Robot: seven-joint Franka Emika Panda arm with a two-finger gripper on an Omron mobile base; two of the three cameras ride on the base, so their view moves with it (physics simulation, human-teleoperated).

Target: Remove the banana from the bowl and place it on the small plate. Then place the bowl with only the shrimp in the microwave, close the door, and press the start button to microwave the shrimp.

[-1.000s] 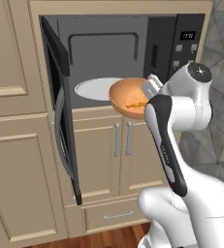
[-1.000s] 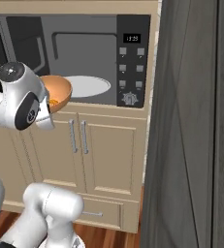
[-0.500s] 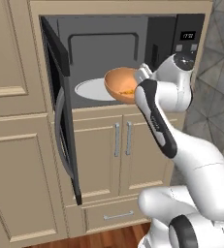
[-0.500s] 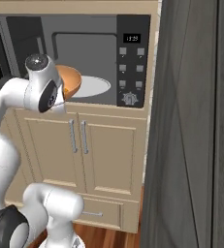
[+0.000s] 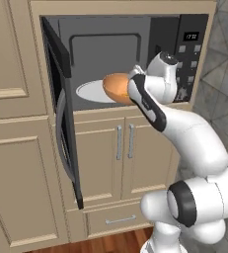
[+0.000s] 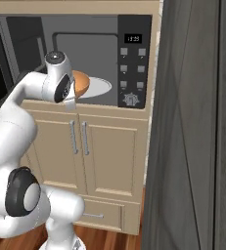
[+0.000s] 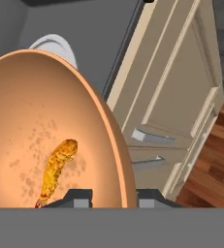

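Observation:
My gripper is shut on the rim of the orange-tan bowl, holding it roughly upright, slightly tilted, at the mouth of the open microwave. The bowl hangs just above the front of the white tray. In the hand view the shrimp lies inside the bowl, near my gripper on the rim. The door stands swung open to the left. The banana and the small plate are out of view.
The button panel and display sit on the microwave's right side. Beige cabinet doors with grey handles are below, with a drawer under them. A dark tall panel stands close on the right.
The arm has lifted and carried the bowl up and inward, from in front of the opening to over the tray's front. The bowl has become more level.

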